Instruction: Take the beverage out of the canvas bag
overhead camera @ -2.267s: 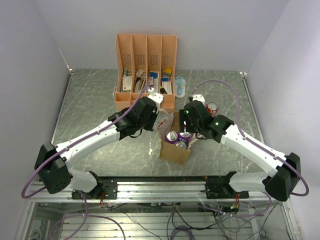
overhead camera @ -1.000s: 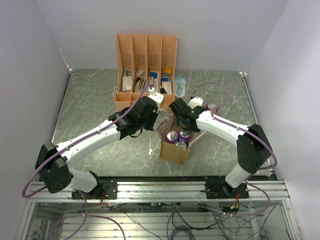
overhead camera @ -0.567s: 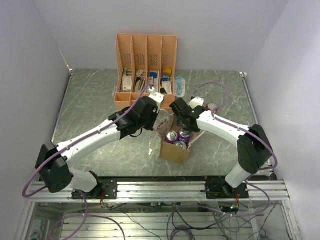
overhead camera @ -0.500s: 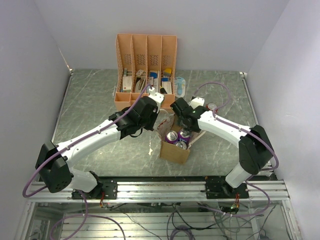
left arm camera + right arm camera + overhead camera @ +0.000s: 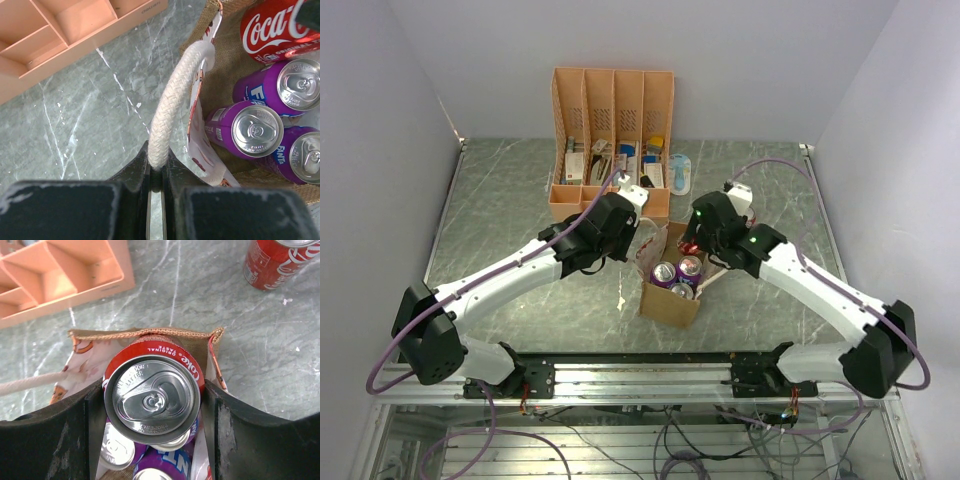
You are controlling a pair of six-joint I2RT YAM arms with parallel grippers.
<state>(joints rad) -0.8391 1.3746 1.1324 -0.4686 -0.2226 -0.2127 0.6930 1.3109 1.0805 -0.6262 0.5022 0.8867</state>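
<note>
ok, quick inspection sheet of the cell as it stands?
Surface: grey marbled tabletop, white veining.
Job's things: tan canvas bag upright, three purple Fanta cans inside; red Coca-Cola can in its mouth.
Clutter: salmon-pink slotted organizer behind the bag; second red can on the table beyond it.
Grippers: left gripper shut on the bag's white rope handle; right gripper clamped on the red Coca-Cola can.
Cables: purple cables along both arms.
Surroundings: plain white walls.

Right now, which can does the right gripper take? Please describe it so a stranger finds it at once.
In the middle of the table stands the canvas bag, open, with cans inside. At its far end, between the right gripper's fingers, is the red Coca-Cola can. Its neighbours in the bag are purple Fanta cans.
</note>
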